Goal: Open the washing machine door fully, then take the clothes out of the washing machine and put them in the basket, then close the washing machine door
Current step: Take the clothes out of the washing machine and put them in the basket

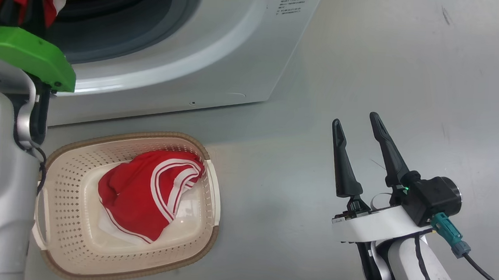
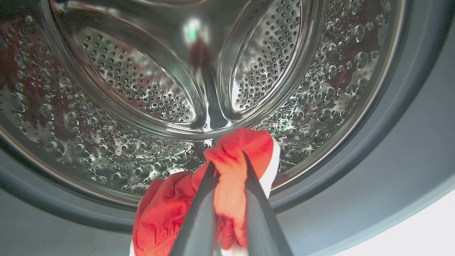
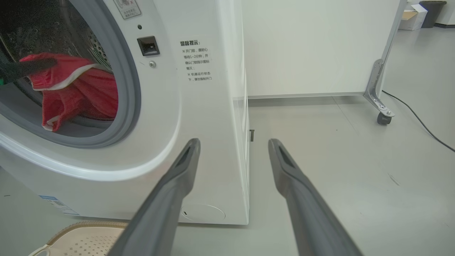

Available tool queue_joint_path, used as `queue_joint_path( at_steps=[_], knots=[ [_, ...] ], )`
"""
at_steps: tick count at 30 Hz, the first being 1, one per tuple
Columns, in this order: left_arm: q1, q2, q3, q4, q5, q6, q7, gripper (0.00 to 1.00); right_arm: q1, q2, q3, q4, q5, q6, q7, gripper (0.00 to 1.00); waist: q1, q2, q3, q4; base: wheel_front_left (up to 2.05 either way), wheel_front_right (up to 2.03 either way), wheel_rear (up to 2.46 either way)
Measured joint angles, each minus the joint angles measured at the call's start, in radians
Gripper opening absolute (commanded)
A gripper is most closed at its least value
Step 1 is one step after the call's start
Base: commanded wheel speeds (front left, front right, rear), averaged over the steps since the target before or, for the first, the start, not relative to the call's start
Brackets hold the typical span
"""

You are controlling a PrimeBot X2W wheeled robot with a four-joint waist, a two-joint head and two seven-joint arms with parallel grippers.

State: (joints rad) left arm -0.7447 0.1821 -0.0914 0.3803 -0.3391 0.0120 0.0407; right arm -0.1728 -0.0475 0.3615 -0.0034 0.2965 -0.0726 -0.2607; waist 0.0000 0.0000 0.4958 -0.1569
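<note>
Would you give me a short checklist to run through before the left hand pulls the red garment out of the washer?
1. Left hand grip on garment: ok, shut on the red fabric.
2. Garment past the seal: not ok, it hangs in the opening.
3. Basket before the washer: ok, with room beside the other garment.
4. Right hand out of the path: ok, open, off to the right.
5. Drum otherwise empty: cannot tell.
</note>
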Motion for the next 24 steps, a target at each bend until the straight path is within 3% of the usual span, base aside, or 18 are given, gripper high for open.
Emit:
queue_joint_path(
  at_steps=[13,24],
  knots=[
    [0.179,-0.059,-0.012,-0.12,0.003,0.018,-0.167,0.0,0.054,0.0,-0.016,0.018,-0.018,0.01,0.0,1.0,0.0,0.0,-0.091,0.057,0.0,0.0,0.0],
    [0.275,-0.108,-0.037,-0.235,0.008,0.037,-0.246,0.0,0.11,-0.006,-0.046,0.024,-0.035,0.01,0.0,1.0,0.0,0.0,-0.165,0.111,0.0,0.0,0.0]
  ],
)
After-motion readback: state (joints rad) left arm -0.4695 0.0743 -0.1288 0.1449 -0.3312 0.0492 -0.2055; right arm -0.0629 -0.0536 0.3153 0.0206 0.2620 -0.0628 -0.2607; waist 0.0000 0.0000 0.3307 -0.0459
